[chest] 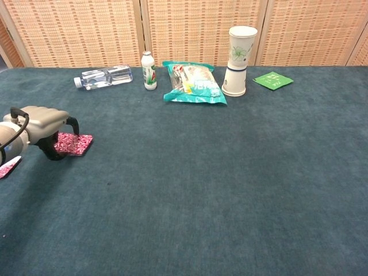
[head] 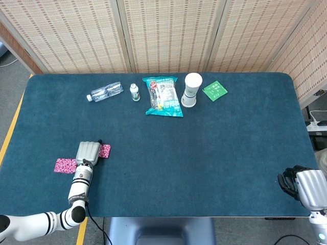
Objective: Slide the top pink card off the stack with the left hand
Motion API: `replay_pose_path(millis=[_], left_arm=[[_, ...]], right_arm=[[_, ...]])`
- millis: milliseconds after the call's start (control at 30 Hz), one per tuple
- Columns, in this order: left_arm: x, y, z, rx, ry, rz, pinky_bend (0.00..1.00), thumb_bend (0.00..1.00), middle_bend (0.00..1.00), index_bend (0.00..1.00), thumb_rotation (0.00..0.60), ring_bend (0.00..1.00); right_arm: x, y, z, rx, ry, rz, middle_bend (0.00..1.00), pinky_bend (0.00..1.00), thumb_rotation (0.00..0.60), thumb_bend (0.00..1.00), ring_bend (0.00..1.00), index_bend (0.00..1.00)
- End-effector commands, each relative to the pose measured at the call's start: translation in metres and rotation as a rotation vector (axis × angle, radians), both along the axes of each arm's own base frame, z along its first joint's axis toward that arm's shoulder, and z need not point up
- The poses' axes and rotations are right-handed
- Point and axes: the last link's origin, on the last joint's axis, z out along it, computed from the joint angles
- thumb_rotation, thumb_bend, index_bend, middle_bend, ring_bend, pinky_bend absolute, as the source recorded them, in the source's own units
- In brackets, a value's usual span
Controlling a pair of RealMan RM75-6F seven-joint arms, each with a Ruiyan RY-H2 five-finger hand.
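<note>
Nearest the robot, at the front right edge of the table [head: 214, 168], the right hand [head: 301, 185] hovers with its dark fingers curled in on nothing. At the front left, the left hand [head: 88, 152] lies palm down over the pink card stack [chest: 73, 144]; the chest view shows its dark fingers [chest: 54, 150] arched down to the table beside and over the stack, but whether they press on the top card or only stand around it cannot be told. Only the stack's right end shows past the hand in the head view. Just left of the hand, a single pink card [head: 65, 165] lies flat on the blue cloth, apart from the stack and with its far edge partly hidden by the wrist in the chest view.

The rest sits well apart along the far edge. From left to right there are a clear water bottle [head: 104, 92] lying on its side, a small white bottle [head: 135, 92] standing upright, a teal snack bag [head: 163, 96] lying flat, two white paper cups stacked base to base beside the bag, and a green packet [head: 214, 91] flat on the cloth near the cups. Behind the table stands a woven screen [head: 168, 30].
</note>
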Motion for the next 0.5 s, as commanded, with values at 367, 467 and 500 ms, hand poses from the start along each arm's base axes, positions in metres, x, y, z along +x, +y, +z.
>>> replay_pose_path(millis=[367, 467, 500], left_arm=[[-0.015, -0.028, 0.023, 0.015, -0.027, -0.044, 1.00, 0.37, 1.00, 0.55, 0.600, 1.00], [-0.026, -0.039, 0.035, 0.027, -0.017, -0.042, 1.00, 0.37, 1.00, 0.55, 0.600, 1.00], [-0.038, -0.049, 0.048, 0.054, -0.003, -0.023, 1.00, 0.37, 1.00, 0.55, 0.600, 1.00]], right_arm=[[0.000, 0.000, 0.001, 0.002, -0.003, -0.001, 0.83, 0.84, 0.600, 0.41, 0.72, 0.99], [0.000, 0.000, 0.000, 0.003, -0.003, -0.002, 0.83, 0.84, 0.600, 0.41, 0.72, 0.99], [0.000, 0.000, 0.000, 0.003, -0.001, -0.003, 0.83, 0.84, 0.600, 0.41, 0.72, 0.99]])
